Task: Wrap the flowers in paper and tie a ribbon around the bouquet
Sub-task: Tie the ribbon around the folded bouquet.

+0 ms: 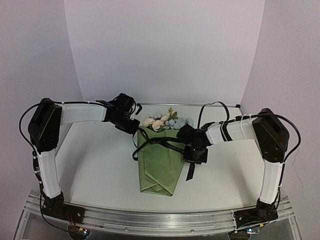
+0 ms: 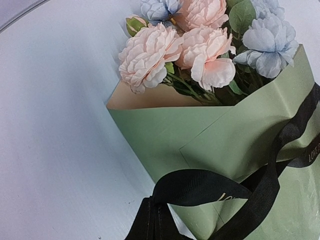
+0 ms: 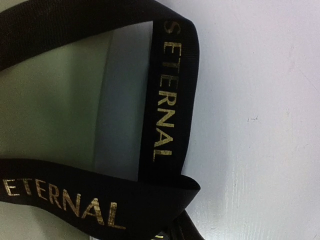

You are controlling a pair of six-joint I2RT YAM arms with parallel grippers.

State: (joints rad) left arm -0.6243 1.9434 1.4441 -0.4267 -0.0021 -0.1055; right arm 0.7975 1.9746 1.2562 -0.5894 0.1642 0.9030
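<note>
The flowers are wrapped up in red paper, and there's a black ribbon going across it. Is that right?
Nearly. The paper is olive green, not red; the top external view shows it plainly. The rest holds: the flowers are wrapped in it, and a black ribbon goes across it.

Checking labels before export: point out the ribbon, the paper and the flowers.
ribbon (image 3: pixel 167 100), right wrist view, on the gold-lettered upright strip.
paper (image 2: pixel 200 135), left wrist view, on the olive outer fold.
flowers (image 2: pixel 150 55), left wrist view, on the left peach bloom.
</note>
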